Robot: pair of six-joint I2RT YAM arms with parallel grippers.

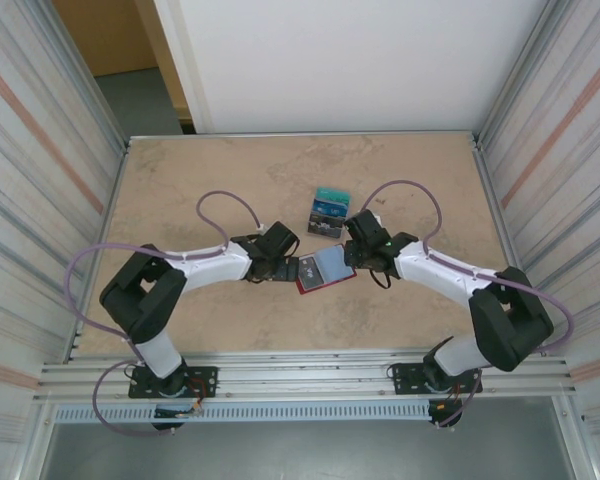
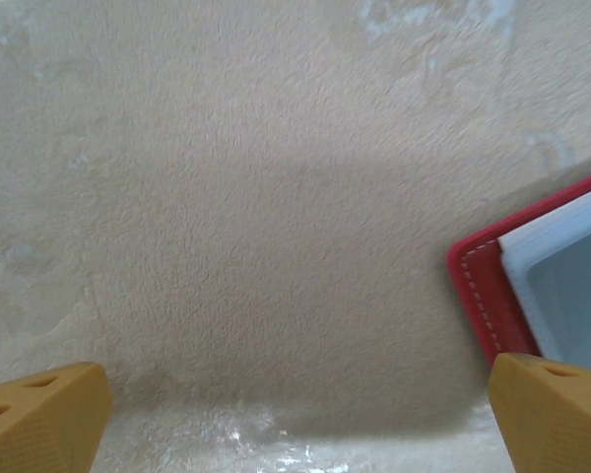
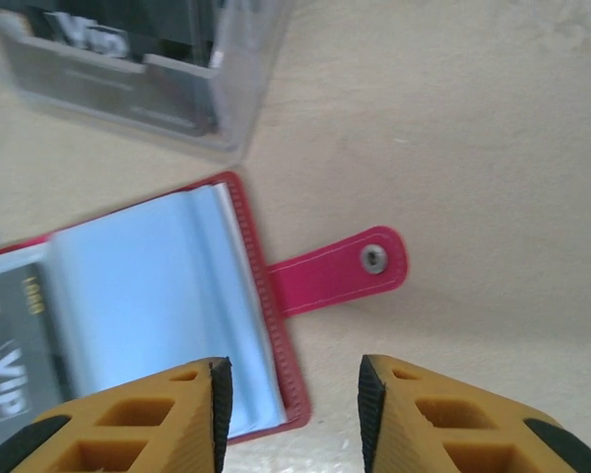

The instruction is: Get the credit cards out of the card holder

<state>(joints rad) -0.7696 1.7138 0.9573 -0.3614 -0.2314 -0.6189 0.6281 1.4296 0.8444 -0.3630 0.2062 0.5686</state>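
Counter: beige, mottled surface [image 1: 200, 170] between ribbed metal side walls.
Card holder: red [image 1: 325, 270], lying open and flat on the counter, mid-width, between the two arm ends.
Holder interior: pale blue-grey clear pockets [image 3: 148, 286] face up, and the red cover shows as a stitched border around them.
Snap tab: red strap [image 3: 340, 268] sticks out sideways from the cover edge and lies flat on the counter, with its metal stud up.
Credit cards: a small overlapping group in teal, blue and dark [image 1: 328, 212] sits in a clear plastic case on the counter just beyond the holder, on the far side from the arm bases. It does not touch the holder.
Card in holder: one dark card [image 3: 5, 355] with pale "VIP" lettering sits in a pocket at the left edge of the right wrist view.
Left pincer: [image 2: 295, 424] spread fully wide and pinching nothing. It is low over bare counter, with a corner of the holder [image 2: 483, 296] just inside its right-hand fingertip [image 2: 552, 414].
Right pincer: [image 3: 291, 414] partly spread, with a clear gap between the black pads [image 3: 222, 404] and nothing pinched. It hangs over the holder's tab-side edge. Contact with the holder cannot be told.
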